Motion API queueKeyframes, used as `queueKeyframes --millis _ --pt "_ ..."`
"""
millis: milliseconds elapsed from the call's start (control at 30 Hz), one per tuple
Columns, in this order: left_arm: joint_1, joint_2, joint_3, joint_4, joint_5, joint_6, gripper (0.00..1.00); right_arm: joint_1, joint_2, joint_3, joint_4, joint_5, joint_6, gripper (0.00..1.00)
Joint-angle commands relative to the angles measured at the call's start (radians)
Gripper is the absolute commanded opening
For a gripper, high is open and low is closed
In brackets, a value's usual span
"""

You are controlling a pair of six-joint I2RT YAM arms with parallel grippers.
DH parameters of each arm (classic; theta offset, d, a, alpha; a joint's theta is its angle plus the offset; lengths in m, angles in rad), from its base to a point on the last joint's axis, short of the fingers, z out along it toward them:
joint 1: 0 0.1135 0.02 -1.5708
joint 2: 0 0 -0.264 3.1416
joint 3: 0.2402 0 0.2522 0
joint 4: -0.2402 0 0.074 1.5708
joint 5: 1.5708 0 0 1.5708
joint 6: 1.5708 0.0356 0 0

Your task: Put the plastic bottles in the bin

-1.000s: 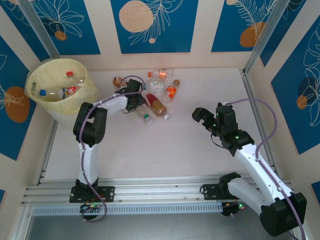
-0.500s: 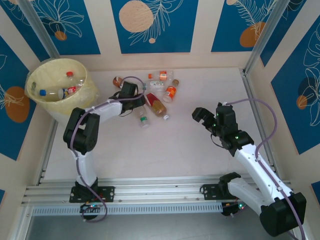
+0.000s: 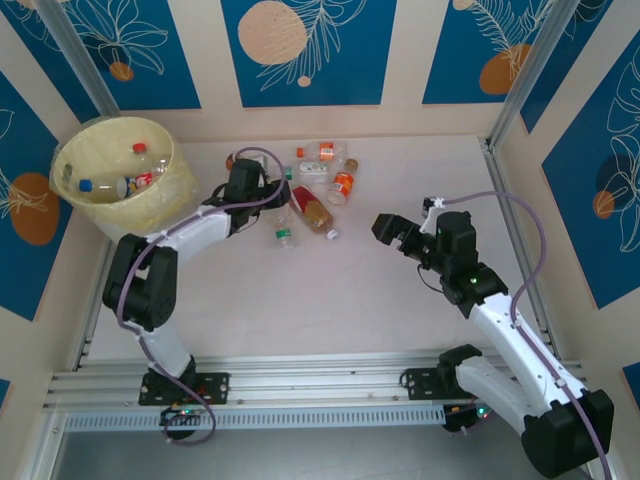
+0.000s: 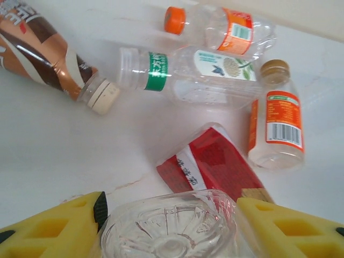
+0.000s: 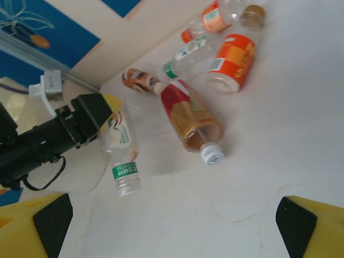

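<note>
Top external view has the left gripper (image 3: 268, 203) pinching a clear bottle (image 3: 282, 226) near its base, neck pointing back toward the arms, and the bin (image 3: 112, 216) sits off to its left, way closer than to the wide-spread right gripper (image 3: 390, 232).

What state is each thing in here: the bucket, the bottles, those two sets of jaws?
Pale-yellow round plastic bin: upright, open, bottles inside.
Clear plastic bottle with green band: clamped at its base.
Red-labelled bottle of amber drink: lying, capped.
Orange-labelled clear bottle: lying, capped.
Left jaws: shut on the clear bottle.
Right jaws: open, empty.
</note>
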Motion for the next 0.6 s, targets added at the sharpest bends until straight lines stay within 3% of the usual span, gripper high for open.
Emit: queueKeyframes --millis 0,367,567 --pt "0.003 -0.093 -0.020 0.059 0.076 0.038 0.00 0.032 -0.010 -0.003 0.071 -0.070 -0.062 1.00" --pt "0.016 -0.354 -0.100 0.092 0.116 0.089 0.00 0.165 0.077 0.082 0.076 -0.079 -0.185 1.00" --pt "0.027 -0.483 -0.082 0.012 0.070 0.118 0.00 0.220 0.155 0.142 0.071 -0.076 -0.225 0.99"
